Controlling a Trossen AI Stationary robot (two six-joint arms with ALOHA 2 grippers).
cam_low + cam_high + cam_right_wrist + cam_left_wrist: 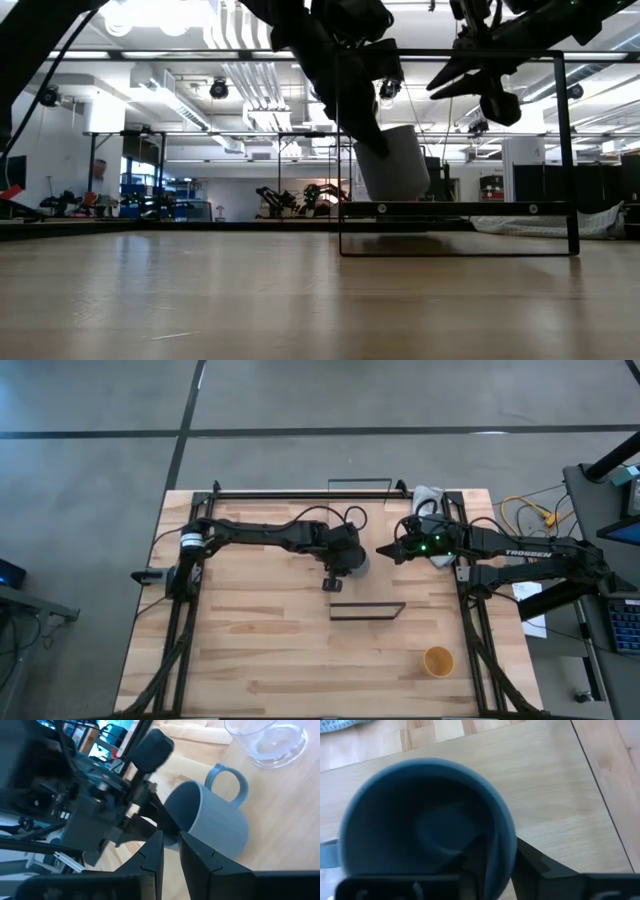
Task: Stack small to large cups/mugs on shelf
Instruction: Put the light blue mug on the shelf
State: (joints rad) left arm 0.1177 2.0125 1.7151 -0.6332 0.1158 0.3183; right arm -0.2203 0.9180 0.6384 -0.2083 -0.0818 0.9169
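Note:
My left gripper point(343, 565) is shut on a blue-grey mug point(358, 563) over the pale shelf board point(555, 780). In the low view the mug point(395, 160) is tilted just above the shelf top point(460, 209). My right gripper point(383, 550) hovers to the mug's right, fingers close together and empty, pointing at the mug point(215, 820). A clear glass point(265, 740) stands on its base on the wood beyond the mug. A yellow-orange cup point(437, 660) stands on the tabletop near the front right. My left gripper pinches the mug's wall at the rim point(502, 852), one finger point(475, 855) inside and one finger point(535, 865) outside. It comes slanting down from the table's left. The mug is tilted, its handle point(230, 777) away from the fingers. I cannot tell whether its base touches the board.
Black wire frames stand at the shelf's far end point(360, 485) and near end point(367, 610). A white cloth point(428, 495) lies at the table's far right, beside the right arm. Bare planks lie at the front left.

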